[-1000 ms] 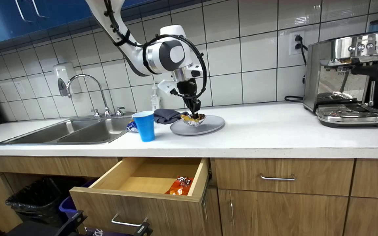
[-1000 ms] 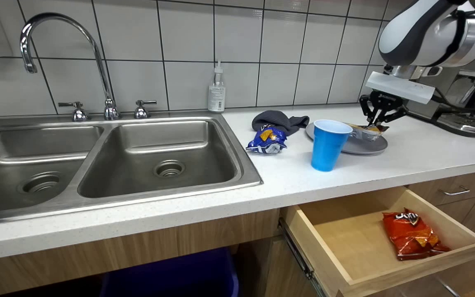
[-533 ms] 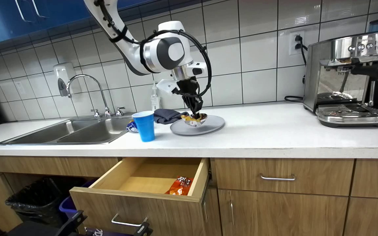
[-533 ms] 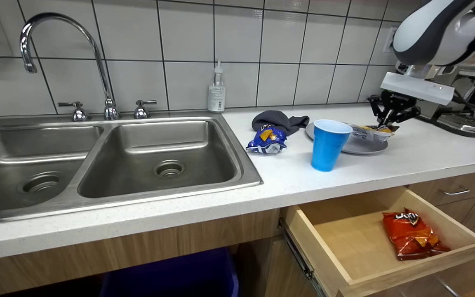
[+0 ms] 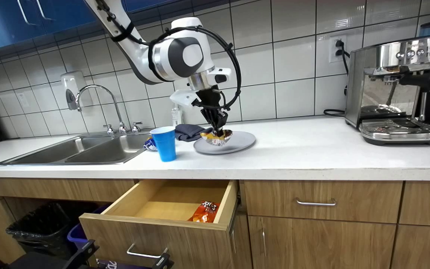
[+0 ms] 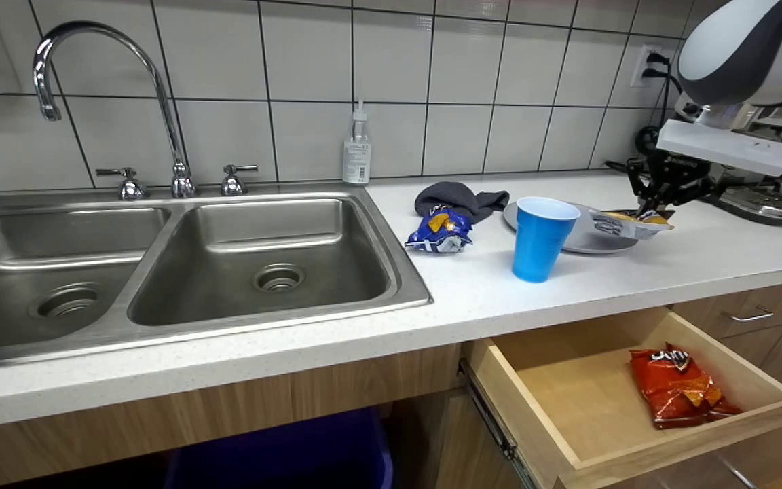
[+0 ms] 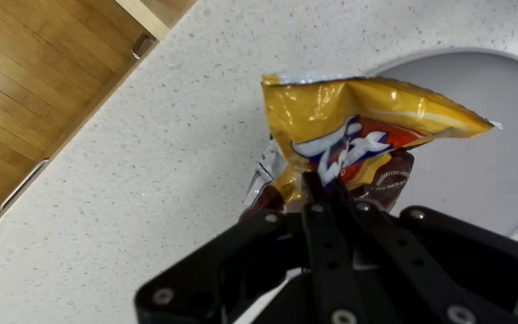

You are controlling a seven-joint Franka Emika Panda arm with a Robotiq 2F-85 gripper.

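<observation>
My gripper (image 7: 328, 180) is shut on a crumpled yellow chip bag (image 7: 376, 103) with dark red and silver parts. In the wrist view the fingertips pinch its middle, and the bag overlaps the edge of a grey plate (image 7: 475, 180). Both exterior views show the bag (image 5: 216, 140) hanging under the gripper (image 5: 219, 131), at or over the plate (image 5: 243, 141); whether it touches the plate I cannot tell. A blue cup (image 6: 544, 241) stands upright beside the plate and covers part of it. Behind the cup lie a dark cloth (image 6: 459, 200) and a blue chip bag (image 6: 440, 229).
Below the counter's front edge, a drawer (image 5: 155, 221) is pulled out, with a red chip bag (image 6: 679, 387) inside. A double sink (image 6: 262, 272) with a faucet lies to one side, a coffee machine (image 5: 394, 89) to the other. Bins (image 5: 43, 224) stand under the sink.
The gripper has carried the yellow bag hardly at all in one exterior picture and a little right in the other. The grip has stayed shut; the other objects have not moved.
</observation>
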